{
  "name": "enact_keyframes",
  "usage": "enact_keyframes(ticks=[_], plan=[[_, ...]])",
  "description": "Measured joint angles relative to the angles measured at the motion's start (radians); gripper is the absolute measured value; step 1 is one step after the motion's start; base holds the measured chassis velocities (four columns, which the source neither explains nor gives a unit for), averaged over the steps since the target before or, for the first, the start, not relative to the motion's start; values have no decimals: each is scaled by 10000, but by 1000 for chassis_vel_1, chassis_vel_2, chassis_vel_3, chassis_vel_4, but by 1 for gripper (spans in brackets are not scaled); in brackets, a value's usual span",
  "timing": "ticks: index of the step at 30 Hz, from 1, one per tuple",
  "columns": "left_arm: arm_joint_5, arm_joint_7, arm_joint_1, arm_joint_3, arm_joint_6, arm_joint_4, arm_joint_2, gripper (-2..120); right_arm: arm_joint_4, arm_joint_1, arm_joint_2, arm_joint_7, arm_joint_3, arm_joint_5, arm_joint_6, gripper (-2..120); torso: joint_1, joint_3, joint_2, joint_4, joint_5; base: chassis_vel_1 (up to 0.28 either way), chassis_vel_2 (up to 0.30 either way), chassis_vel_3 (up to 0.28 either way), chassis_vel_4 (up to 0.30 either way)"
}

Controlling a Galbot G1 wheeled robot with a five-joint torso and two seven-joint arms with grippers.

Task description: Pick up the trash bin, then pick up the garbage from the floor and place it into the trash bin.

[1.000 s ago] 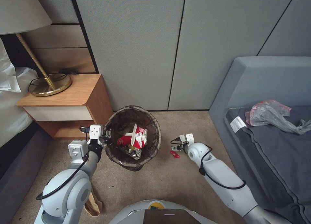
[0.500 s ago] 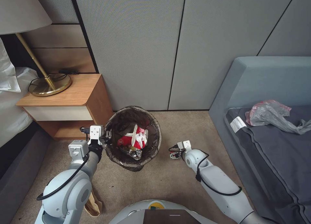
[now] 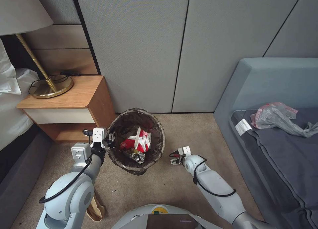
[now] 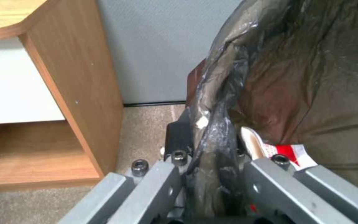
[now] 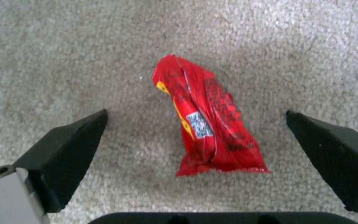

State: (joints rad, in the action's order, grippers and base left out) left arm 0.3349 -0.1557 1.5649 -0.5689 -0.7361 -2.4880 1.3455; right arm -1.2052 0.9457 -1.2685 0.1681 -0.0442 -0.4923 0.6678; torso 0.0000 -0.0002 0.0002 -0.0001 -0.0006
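Beige carpet [image 3: 172, 189] covers the floor of a bedroom corner, closed in by grey wall panels [image 3: 142, 50]. A wooden nightstand [image 3: 66, 99] with a brass lamp base [image 3: 51, 86] stands to the left, next to a bed with white linen [image 3: 10, 103]. To the right is a blue-grey sofa [image 3: 265, 99] carrying a grey plastic bag [image 3: 281, 118].

Between them, near the wall, sits the trash bin [image 3: 135, 141], its dark liner folded over the rim, with red-and-white wrappers [image 3: 137, 143] already inside. The left gripper [image 3: 107, 141] is at the bin's left rim; the left wrist view shows its jaws clenched on the bin's rim and liner [image 4: 212, 149], a detail the head view cannot resolve. A tan paper item [image 3: 94, 207] lies on the carpet by the left arm.

The right gripper [image 3: 175, 157] reaches down to the carpet just right of the bin. From the head the arm hides what lies beneath, but the right wrist view shows a red snack wrapper [image 5: 208, 124] flat on the carpet between the two black jaws, which are spread wide and apart from it on both sides.

Compared with a second ago, the right arm has lowered toward the carpet, now covering the red wrapper that then showed beside it in the head view. The bin and left arm have not shifted.
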Motion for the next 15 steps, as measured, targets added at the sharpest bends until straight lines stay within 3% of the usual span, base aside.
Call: enact_keyframes(ticks=[4,15], plan=[[-1,12,7,-21,0,0,-24,0,167,52,-53,-10,-67,59,-100,100,-1,-1,2,-1,-3,0,0,0,0],[-24,43,-19,30,2,40,-37,0,9,158,13,53,-136,108,-175,81,-1,0,1,2,4,0,0,0,0]])
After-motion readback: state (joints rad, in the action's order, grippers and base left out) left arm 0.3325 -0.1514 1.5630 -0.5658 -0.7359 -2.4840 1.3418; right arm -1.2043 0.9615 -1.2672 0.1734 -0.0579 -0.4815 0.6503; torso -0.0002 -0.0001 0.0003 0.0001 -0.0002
